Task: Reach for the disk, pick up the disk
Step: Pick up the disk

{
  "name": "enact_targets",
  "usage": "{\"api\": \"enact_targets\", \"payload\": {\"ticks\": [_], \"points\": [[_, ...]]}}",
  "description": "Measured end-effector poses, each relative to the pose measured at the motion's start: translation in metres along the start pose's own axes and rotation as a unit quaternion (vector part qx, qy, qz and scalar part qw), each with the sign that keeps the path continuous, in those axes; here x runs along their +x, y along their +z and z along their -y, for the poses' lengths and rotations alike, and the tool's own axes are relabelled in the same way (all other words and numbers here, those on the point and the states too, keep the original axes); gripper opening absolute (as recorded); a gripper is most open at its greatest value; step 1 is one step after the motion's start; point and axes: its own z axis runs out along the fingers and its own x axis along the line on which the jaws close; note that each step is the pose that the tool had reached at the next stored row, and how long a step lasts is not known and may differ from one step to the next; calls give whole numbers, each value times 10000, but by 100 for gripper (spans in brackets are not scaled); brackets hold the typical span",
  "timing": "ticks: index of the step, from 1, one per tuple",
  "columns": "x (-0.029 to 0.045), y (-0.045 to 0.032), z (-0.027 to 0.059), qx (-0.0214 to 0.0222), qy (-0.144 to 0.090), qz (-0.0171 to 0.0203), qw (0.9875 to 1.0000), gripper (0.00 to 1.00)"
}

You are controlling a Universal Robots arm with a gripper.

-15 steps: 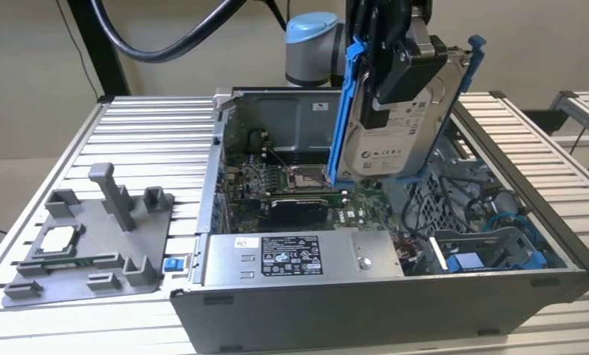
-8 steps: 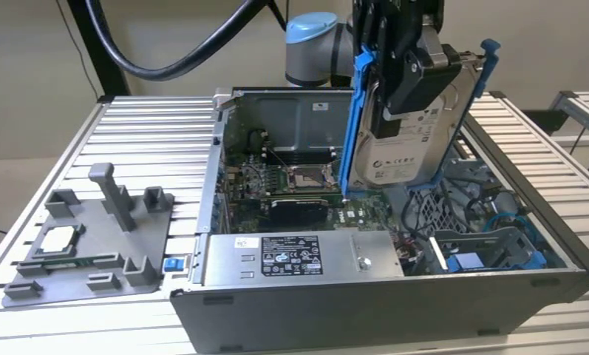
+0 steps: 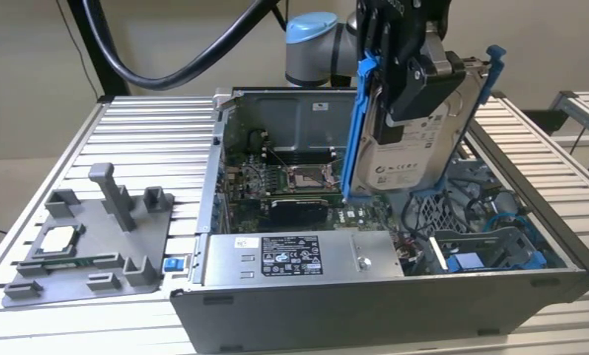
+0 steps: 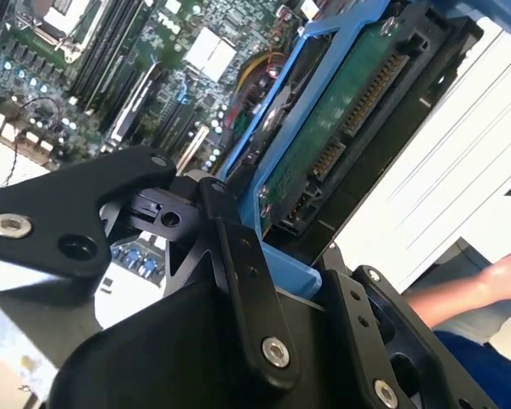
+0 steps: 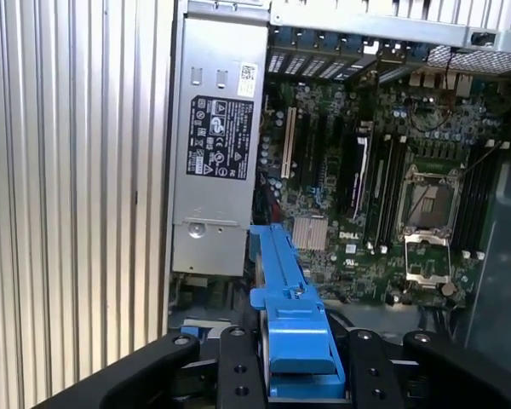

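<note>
Now the disk (image 3: 420, 140) hangs upright above the open computer case (image 3: 373, 296), lifted clear of its walls, its white label facing the exterior view's front and blue rails running up both sides. Below it the motherboard (image 3: 294, 185) lies exposed, with open room around the drive. The gripper (image 3: 412, 70) reaches down from above, fingers clamped on the disk's upper part. A grey fixture (image 3: 87, 244) sits near the table's (image 3: 146, 133) edge.
</note>
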Motion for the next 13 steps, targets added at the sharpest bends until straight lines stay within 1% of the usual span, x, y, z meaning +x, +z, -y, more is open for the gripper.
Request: {"api": "enact_targets", "payload": {"ticks": [4,13], "points": [[26,20,35,1,23,-3,10000,0],[88,57,165,2,44,-5,10000,0]]}}
